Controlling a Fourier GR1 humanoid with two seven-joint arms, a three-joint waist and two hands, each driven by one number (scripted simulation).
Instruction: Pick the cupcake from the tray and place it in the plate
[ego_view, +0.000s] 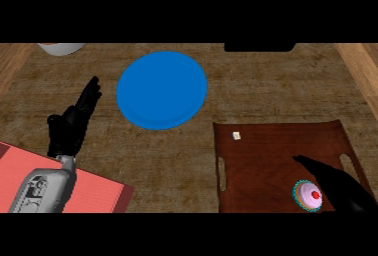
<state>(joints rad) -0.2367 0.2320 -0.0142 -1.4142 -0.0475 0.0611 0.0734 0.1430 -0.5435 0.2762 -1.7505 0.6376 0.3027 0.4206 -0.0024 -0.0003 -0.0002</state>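
The cupcake (308, 195) sits on the brown tray (280, 150), near the tray's lower right corner, and it shows a pink top with a red dot in the middle and a teal wrapper around it. The right hand (341, 187) comes in from the lower right edge and lies over the tray just beside the cupcake, on its right side; its fingers point up and to the left, quite straight, and they are not closed around the cupcake. I cannot tell if the hand touches the cupcake. The blue plate (162, 90) lies on the counter above and to the left of the tray, well apart from the cupcake. The left hand (72, 122) rests at the left side of the view, with fingers straight and pointing up, holding nothing. Its forearm is above a red mat (96, 192). A small white tag (237, 135) lies on the upper left part of the tray.
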